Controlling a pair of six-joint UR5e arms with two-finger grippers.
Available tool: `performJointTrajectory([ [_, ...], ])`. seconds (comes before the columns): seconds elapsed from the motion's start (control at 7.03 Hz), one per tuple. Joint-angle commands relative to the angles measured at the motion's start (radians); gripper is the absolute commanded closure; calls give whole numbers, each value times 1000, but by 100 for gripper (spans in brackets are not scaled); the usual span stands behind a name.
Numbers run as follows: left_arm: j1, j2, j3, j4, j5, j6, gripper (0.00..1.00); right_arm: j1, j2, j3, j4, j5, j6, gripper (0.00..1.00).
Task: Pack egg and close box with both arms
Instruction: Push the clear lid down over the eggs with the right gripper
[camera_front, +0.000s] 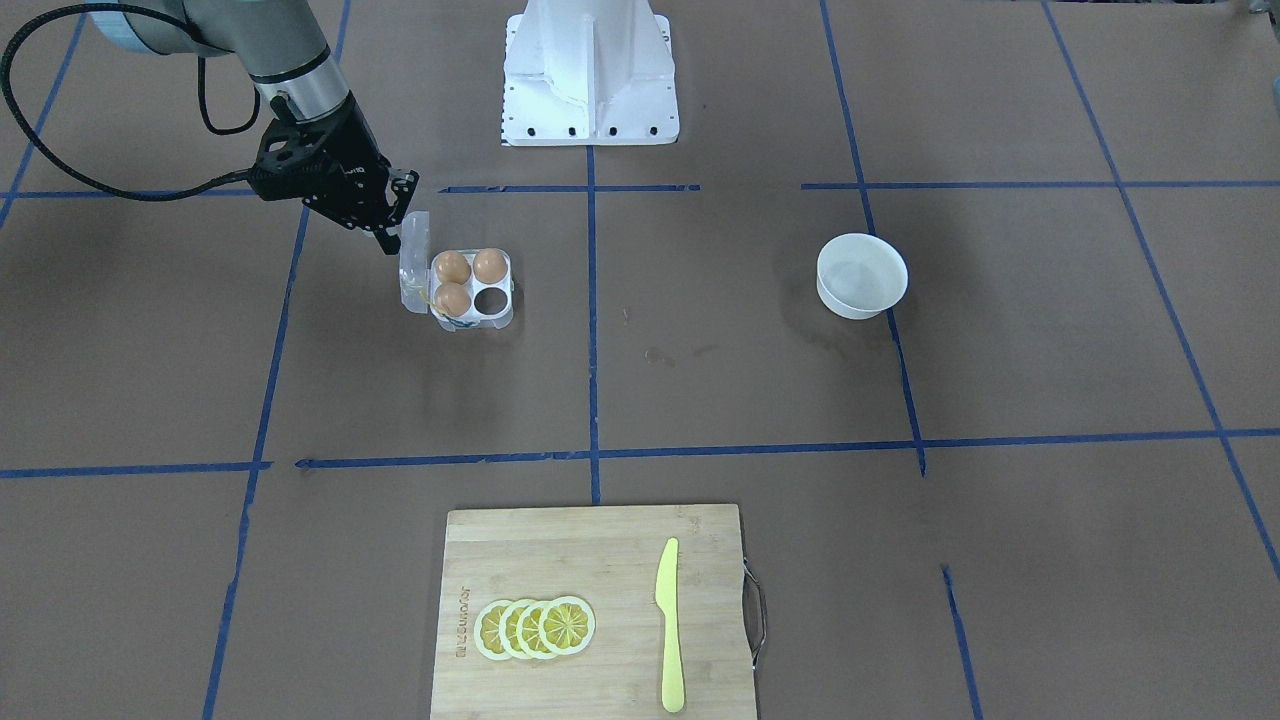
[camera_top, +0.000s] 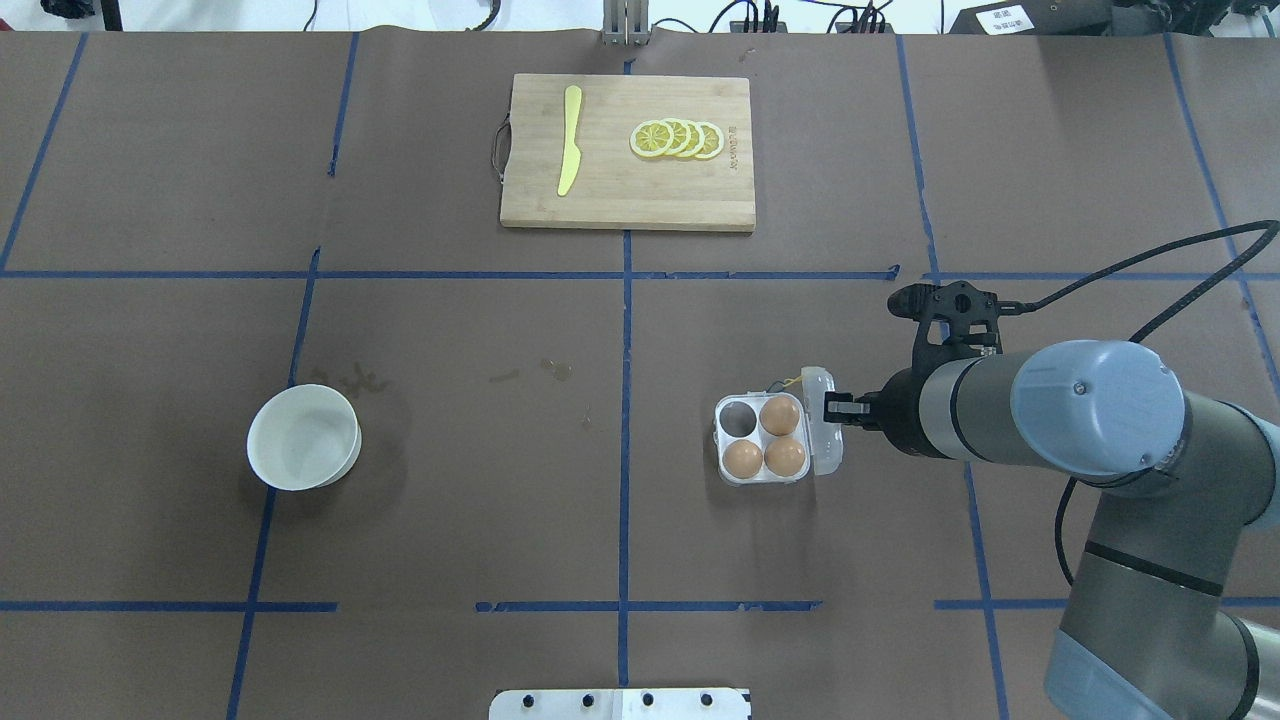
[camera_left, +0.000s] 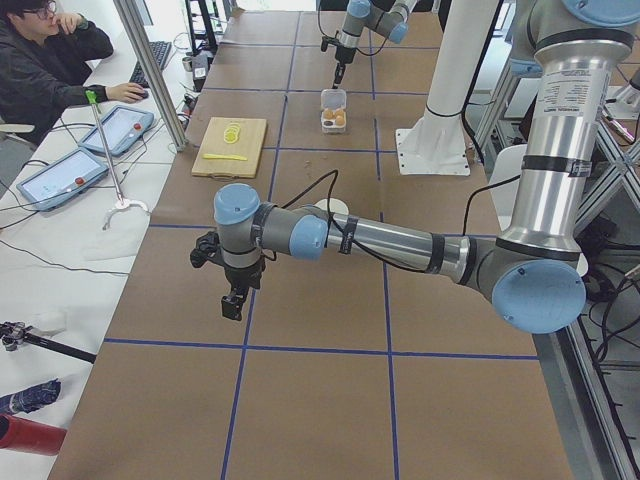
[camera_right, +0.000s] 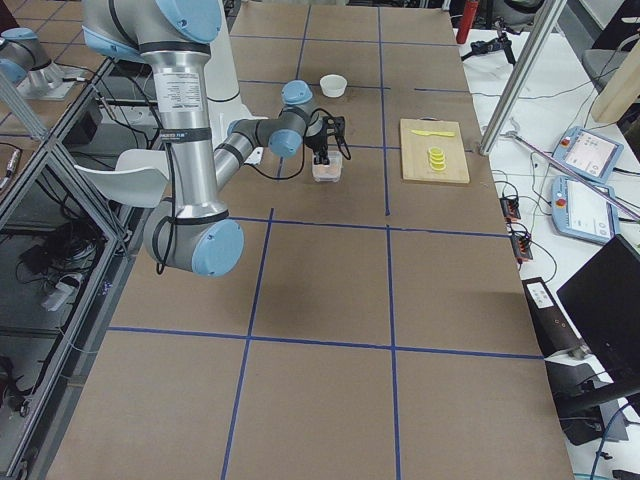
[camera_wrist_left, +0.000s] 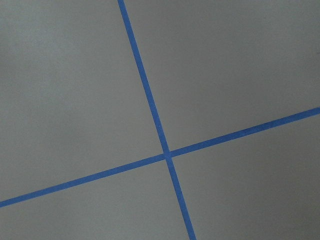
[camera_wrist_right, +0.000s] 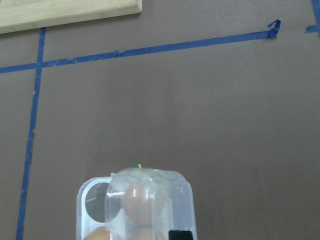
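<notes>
Apparently the black 2-finger right gripper (camera_top: 836, 410) meets the clear plastic 4-cup egg box's (camera_top: 721, 447) half-raised lid; its grasp I cannot tell. Pushing risks sliding the light box.

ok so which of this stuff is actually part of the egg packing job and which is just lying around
Part of the job:
clear box, its lid up, one cup empty
three brown eggs in its cups
right gripper at the lid
left gripper, far from the box

Just lying about:
white bowl
cutting board
lemon slices and yellow knife on it
</notes>
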Motion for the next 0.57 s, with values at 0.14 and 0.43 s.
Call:
performJointTrajectory([
  [0.14,0,-7,-1,1,0,0,0,-22,25,-18,-5,-2,29,100],
  [0.43,-2,-7,-1,2,0,0,0,-34,105,-84,-14,-6,57,100],
])
